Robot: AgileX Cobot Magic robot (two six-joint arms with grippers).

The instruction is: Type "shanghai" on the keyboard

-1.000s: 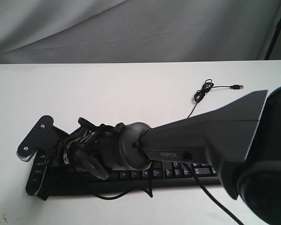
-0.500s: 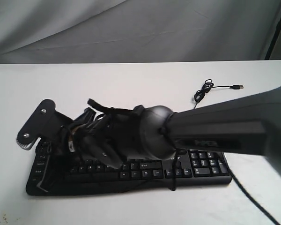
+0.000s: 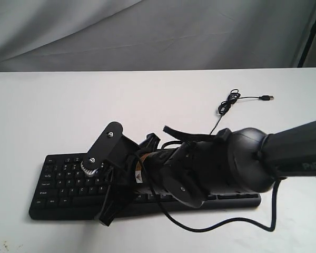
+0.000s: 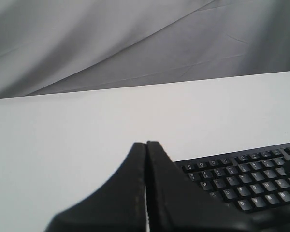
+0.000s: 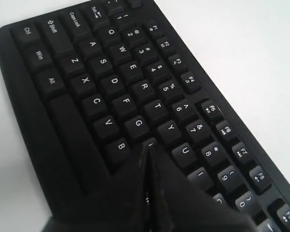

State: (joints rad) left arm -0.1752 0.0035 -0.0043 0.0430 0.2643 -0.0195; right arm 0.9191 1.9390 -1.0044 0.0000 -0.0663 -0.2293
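Note:
The black keyboard [image 3: 63,179] lies along the near side of the white table, with my right arm covering its middle and right part. My right gripper [image 3: 106,213] reaches in from the right and is shut and empty. In the right wrist view its tip [image 5: 149,145] stands over the key just past G and below Y on the keyboard [image 5: 111,87]. I cannot tell whether it touches. My left gripper [image 4: 146,144] is shut and empty, off the left end of the keyboard [image 4: 251,179]; it does not show in the exterior view.
The keyboard's thin cable [image 3: 229,103] coils behind it and ends in a loose USB plug [image 3: 267,98]. A black cable of my right arm [image 3: 221,227] loops over the table in front of the keyboard. Grey cloth [image 3: 147,31] hangs behind the table [image 3: 147,105].
My right gripper has travelled to the right along the keyboard, from its left end to the left-middle keys, uncovering the leftmost keys.

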